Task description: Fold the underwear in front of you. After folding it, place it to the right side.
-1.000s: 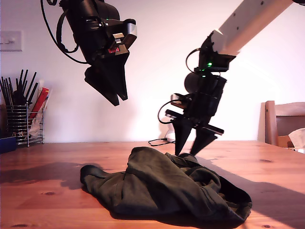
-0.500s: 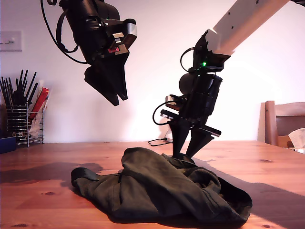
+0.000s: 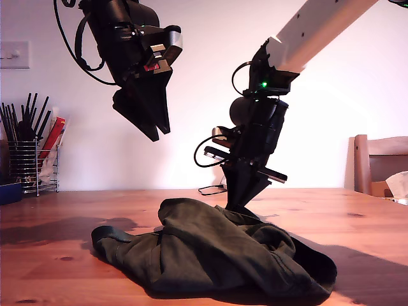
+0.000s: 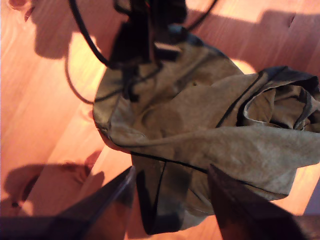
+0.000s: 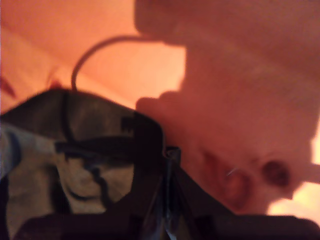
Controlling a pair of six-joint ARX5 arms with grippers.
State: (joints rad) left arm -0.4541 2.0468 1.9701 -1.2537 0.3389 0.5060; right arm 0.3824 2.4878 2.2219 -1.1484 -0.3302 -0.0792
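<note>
The underwear (image 3: 210,255) lies crumpled in a dark olive heap on the wooden table (image 3: 57,229), low in the middle of the exterior view. My second gripper (image 3: 239,203), on the white-linked arm, points down at the heap's far edge with its fingers pinched together on the cloth. The second wrist view shows the jaws of my second gripper (image 5: 165,200) closed on a dark fold of the underwear (image 5: 60,165). My first gripper (image 3: 156,131) hangs high above the table toward the exterior view's left. Its first wrist view looks down on the underwear (image 4: 200,125) past my first gripper (image 4: 172,200), open and empty.
A wire holder of utensils (image 3: 25,162) and a blue object (image 3: 9,191) stand at the exterior view's left edge. A wooden chair (image 3: 382,166) is at the exterior view's right. A black cable (image 3: 213,189) lies on the table behind the heap.
My second gripper has moved toward the exterior view's left and its spread fingers have closed on the cloth's far edge. The heap has shifted slightly left. My first gripper has stayed put.
</note>
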